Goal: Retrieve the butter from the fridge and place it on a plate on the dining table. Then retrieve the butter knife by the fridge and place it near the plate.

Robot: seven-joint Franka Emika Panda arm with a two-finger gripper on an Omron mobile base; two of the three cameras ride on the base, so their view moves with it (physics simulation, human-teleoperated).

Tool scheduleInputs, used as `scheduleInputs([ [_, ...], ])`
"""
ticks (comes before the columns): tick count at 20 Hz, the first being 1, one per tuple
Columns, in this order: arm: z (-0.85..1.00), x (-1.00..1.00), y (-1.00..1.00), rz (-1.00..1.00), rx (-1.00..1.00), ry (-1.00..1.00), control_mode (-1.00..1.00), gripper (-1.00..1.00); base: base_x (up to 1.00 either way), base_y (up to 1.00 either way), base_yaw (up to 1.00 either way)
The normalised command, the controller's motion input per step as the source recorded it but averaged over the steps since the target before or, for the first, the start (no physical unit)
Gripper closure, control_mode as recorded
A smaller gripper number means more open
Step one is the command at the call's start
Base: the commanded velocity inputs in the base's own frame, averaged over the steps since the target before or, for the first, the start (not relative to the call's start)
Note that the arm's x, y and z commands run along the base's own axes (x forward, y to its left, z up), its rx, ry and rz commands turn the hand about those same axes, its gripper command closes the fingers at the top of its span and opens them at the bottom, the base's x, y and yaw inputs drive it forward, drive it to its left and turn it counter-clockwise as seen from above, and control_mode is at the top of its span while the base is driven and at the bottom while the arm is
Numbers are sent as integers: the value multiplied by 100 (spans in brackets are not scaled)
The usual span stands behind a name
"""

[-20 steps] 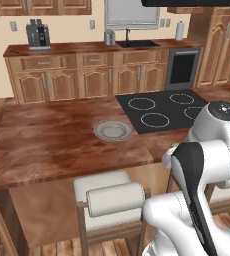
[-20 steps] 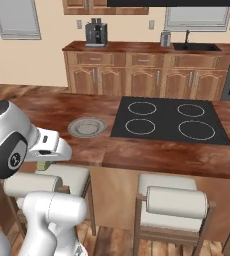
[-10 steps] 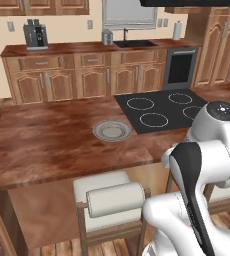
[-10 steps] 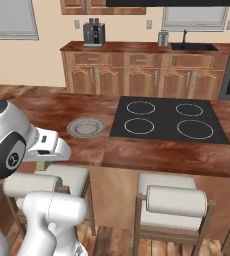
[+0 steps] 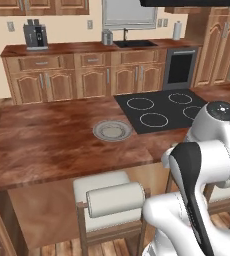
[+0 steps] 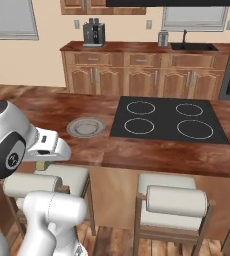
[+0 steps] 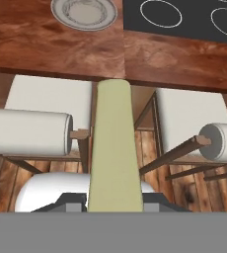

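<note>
My gripper (image 7: 114, 198) is shut on the butter (image 7: 113, 148), a pale yellow stick that runs up the middle of the hand view. The hand hangs in front of the dining table (image 5: 47, 145), above the white stools. From the right base camera the gripper (image 6: 43, 163) sits at the arm's right end with a bit of butter (image 6: 41, 165) under it. The round grey plate (image 5: 112, 130) (image 6: 87, 126) (image 7: 84, 11) lies bare on the tabletop beside the cooktop, ahead of the butter's far end. The fridge and the butter knife are out of view.
A black cooktop (image 5: 159, 110) (image 6: 167, 119) is set into the tabletop right of the plate. White cushioned stools (image 5: 112, 200) (image 6: 172, 200) stand along the table's near edge. Behind it runs a wood counter with a coffee machine (image 5: 34, 36) and a sink (image 5: 134, 43).
The whole picture has shifted only a little, so the base has barely moved. The butter stays in the gripper and the plate has kept its place.
</note>
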Motion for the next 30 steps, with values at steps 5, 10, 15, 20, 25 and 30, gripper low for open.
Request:
scheduleInputs([
  [5,0,0,0,0,0,0,100,100,10,17,0],
  [10,0,0,0,0,0,0,100,100,17,83,-10],
  [15,0,9,16,-1,0,-9,-100,100,7,49,-6],
  [20,1,43,2,0,8,-22,-100,100,0,0,0],
  [25,10,81,2,0,8,-8,-100,100,0,0,0],
  [30,6,100,24,0,0,12,-100,100,0,0,0],
])
